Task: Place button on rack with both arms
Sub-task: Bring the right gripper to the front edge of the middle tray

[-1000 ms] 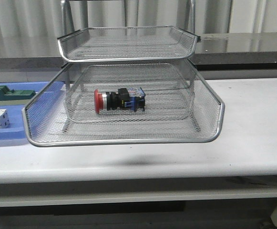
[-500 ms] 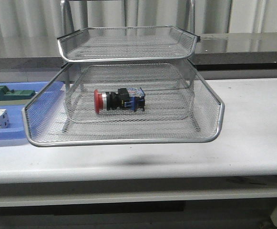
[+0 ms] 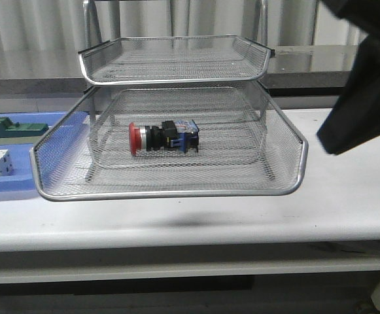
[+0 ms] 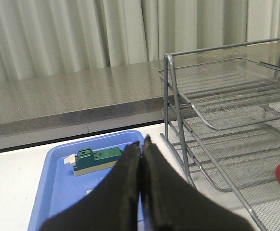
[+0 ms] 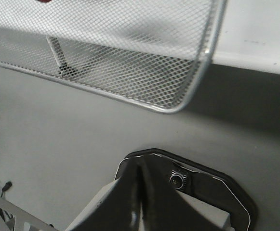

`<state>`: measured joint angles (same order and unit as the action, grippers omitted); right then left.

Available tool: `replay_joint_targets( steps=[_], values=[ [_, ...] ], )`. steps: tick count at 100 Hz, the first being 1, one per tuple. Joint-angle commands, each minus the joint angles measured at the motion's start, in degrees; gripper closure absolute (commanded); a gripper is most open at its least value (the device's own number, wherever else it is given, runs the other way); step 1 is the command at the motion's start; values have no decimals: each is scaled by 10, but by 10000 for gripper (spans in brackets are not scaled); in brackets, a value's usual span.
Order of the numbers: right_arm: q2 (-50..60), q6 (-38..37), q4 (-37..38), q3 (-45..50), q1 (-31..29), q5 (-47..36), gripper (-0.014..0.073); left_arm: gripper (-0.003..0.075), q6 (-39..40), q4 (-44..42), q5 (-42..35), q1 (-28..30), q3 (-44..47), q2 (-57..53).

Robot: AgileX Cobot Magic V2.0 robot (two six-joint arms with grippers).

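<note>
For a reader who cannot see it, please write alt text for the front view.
A red-capped push-button switch lies on its side in the pulled-out middle tray of a silver wire-mesh rack. A black robot arm enters at upper right; a blue tray sits left.

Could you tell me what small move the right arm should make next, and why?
Probably bring the right claw to the front rim of the pulled-out tray and push it in: the button already lies in that tray of the rack, and both claws look shut and empty.

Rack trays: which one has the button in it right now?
The pulled-out middle tray of the rack holds the button, lying on its side with its red cap toward the blue tray. The top tray holds nothing.
</note>
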<state>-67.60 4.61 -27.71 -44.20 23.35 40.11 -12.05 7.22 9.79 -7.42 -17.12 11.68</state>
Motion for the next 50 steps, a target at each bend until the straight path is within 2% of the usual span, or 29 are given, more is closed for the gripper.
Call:
replay_joint_targets(
  steps=[1,31,50],
  values=[
    [-26,3,-27,-16,32,-48,660,741,5,6,-50,1,-15,5],
    [-126,3,-57,-16,121,-117,660,741,5,6,-50,1,-15,5],
    [-168,3,-73,-16,147,-169,660,741,5,6,-50,1,-15,5]
  ],
)
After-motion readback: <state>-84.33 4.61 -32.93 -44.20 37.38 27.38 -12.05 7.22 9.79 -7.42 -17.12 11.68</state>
